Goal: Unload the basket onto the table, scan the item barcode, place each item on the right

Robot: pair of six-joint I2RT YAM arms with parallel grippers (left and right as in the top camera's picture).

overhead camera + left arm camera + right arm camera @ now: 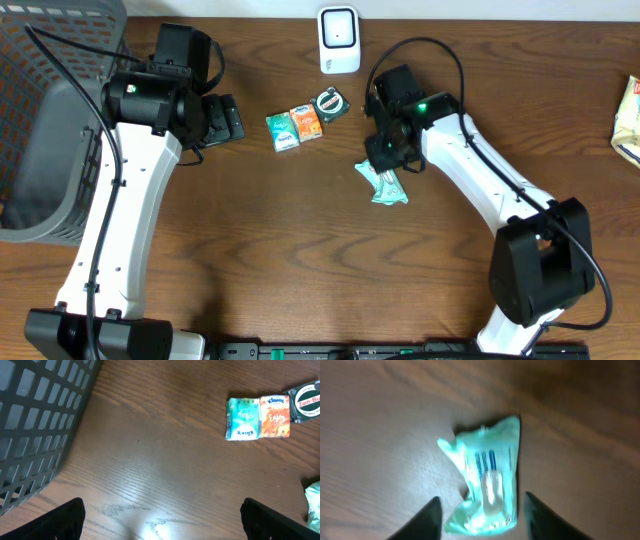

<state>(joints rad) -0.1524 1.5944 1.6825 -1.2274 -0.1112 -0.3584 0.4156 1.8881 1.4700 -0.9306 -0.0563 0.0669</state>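
Note:
A crumpled teal packet (pixel 386 186) lies on the wooden table just below my right gripper (pixel 386 152). In the right wrist view the packet (pixel 485 475) shows blue barcode-like lines on its upper face. It sits between the spread fingers of the right gripper (pixel 481 500), and neither finger touches it. The white scanner (pixel 339 40) stands at the table's back edge. My left gripper (pixel 222 118) hovers wide open over bare wood (pixel 161 510), left of the small items.
A teal tissue pack (pixel 283 131), an orange one (pixel 307 123) and a square green box (pixel 329 103) lie in a row at centre back. A grey mesh basket (pixel 50 120) fills the left side. Another package (pixel 628 120) pokes in at the right edge.

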